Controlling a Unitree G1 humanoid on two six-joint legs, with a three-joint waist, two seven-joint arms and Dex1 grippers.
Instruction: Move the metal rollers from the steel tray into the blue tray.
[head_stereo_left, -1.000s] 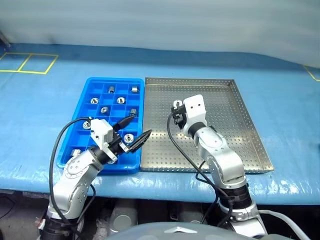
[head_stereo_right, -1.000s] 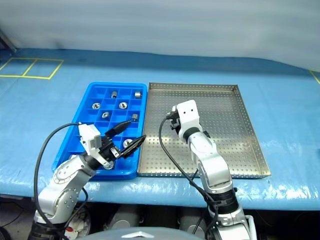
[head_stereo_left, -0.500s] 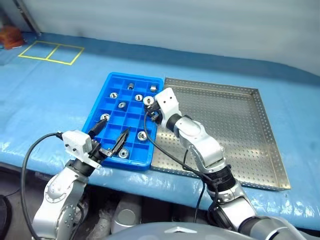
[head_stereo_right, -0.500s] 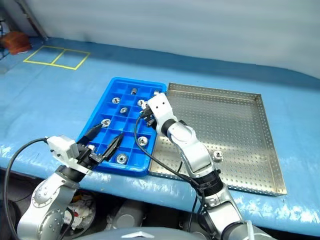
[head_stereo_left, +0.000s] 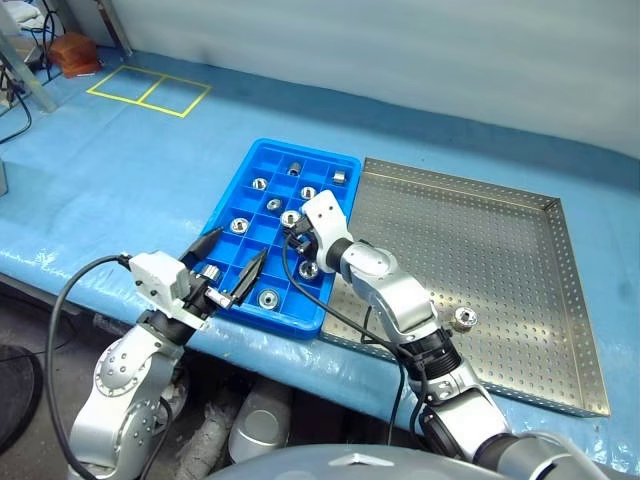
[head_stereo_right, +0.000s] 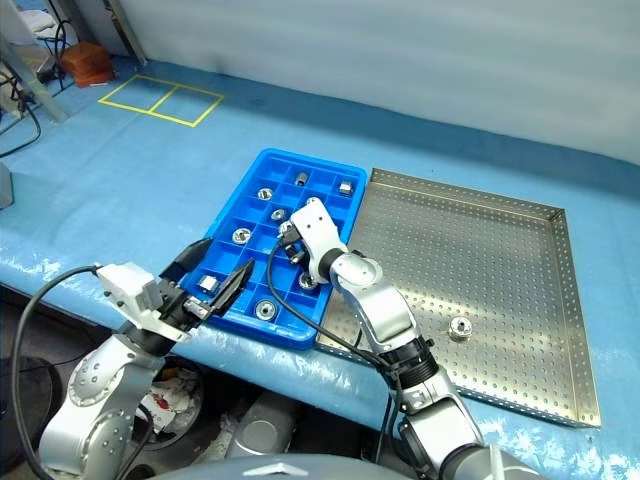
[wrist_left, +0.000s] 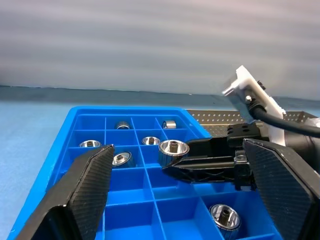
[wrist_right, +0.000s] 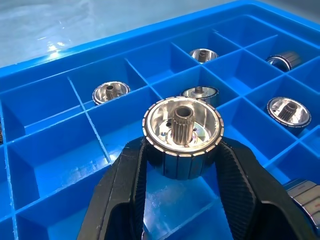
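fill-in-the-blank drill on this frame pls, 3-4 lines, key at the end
1. The right gripper is shut on one metal roller, held above the ____ tray.
2. The left gripper hangs at the blue tray's near edge with its fingers ____.
3. On the steel tray, ____ roller lies on the perforated floor.
4. The blue tray sits on the steel tray's ____ side.

Missing words: blue; open; one; left
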